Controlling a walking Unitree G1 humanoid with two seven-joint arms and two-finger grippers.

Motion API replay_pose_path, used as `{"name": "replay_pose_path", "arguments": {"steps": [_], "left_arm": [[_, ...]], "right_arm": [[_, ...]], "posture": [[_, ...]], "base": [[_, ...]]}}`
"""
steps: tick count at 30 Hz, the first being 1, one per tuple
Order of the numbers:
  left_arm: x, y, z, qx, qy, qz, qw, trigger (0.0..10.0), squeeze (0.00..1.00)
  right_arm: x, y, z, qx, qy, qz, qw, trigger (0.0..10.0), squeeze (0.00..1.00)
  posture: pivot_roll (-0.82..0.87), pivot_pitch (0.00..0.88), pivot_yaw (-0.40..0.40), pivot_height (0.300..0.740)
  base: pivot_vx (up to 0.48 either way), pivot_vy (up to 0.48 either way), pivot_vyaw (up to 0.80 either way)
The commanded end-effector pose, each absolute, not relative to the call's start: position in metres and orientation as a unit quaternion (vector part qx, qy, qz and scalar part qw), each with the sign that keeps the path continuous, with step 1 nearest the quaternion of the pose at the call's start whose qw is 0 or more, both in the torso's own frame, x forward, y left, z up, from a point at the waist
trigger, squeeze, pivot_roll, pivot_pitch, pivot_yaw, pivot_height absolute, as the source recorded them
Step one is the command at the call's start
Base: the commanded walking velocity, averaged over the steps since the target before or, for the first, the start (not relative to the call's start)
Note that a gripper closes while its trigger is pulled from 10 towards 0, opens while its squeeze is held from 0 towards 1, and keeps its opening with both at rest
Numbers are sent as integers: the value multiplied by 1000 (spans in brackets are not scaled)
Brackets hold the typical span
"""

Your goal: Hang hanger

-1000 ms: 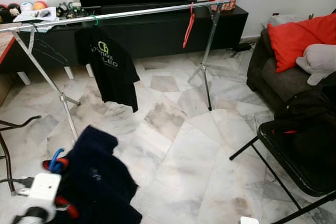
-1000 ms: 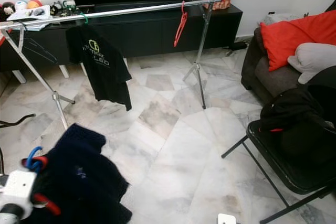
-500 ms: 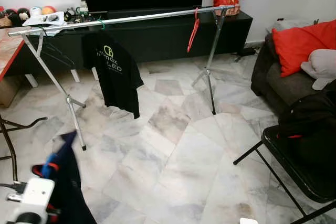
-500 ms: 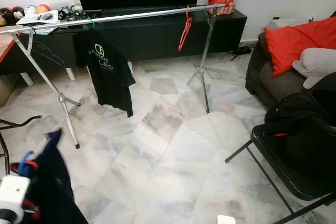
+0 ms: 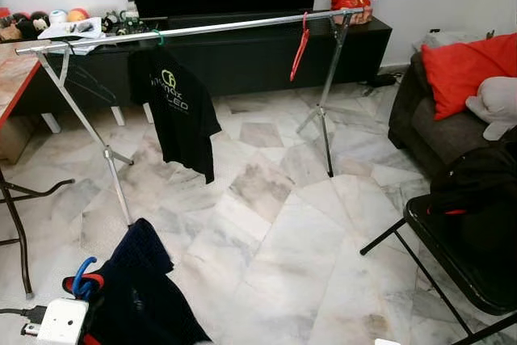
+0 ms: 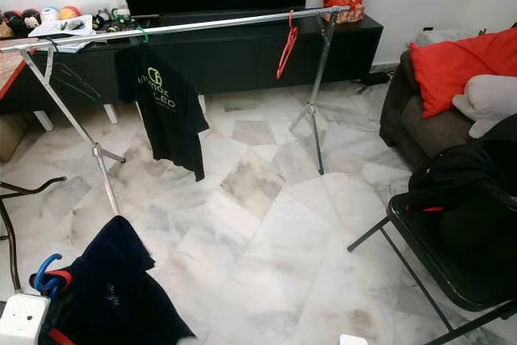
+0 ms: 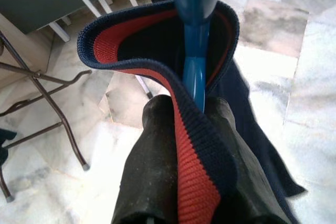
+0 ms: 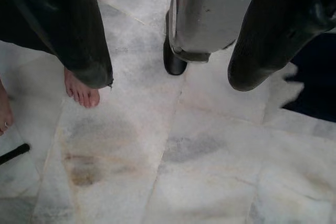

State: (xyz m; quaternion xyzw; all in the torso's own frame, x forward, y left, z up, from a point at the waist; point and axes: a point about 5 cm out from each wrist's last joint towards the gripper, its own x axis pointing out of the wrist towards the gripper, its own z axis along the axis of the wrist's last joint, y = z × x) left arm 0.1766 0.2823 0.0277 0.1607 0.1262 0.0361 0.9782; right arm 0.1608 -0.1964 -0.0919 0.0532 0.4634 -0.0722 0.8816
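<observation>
Hanger [image 7: 195, 51] with a navy shirt [image 5: 141, 296] in the left gripper [image 7: 184, 145], low at the robot's left.
Jaws clamp the blue hanger and the shirt's red-lined collar. Ahead, a rail [image 5: 202, 30] carries a black tee [image 5: 179, 111] and a red hanger [image 5: 300, 44]. Right gripper [image 8: 168, 35] hangs over the floor, jaws apart.

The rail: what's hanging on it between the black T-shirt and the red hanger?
Nothing. In the left eye view the rail runs bare from the black T-shirt to the red hanger.
</observation>
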Motion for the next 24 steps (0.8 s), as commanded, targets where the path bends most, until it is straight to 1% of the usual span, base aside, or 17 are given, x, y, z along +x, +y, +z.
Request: {"name": "replay_pose_path", "arguments": {"steps": [1,9,14,24], "left_arm": [[185,281,39,155,98,37,982,10000,0],[185,271,40,134,93,29,986,10000,0],[184,263,39,118,95,25,988,10000,0],[185,264,40,109,100,29,988,10000,0]], "right_arm": [[160,-195,-92,61,462,-77,882,10000,0],[161,-196,-92,63,463,-78,881,10000,0],[162,-196,-91,64,460,-77,882,10000,0],[165,-195,-90,64,456,-74,885,10000,0]], "posture": [[-22,61,35,721],[-22,79,36,721],[-34,90,38,721],[-40,100,40,721]], "base": [[296,0,0],[339,0,0],[480,0,0],[480,0,0]]}}
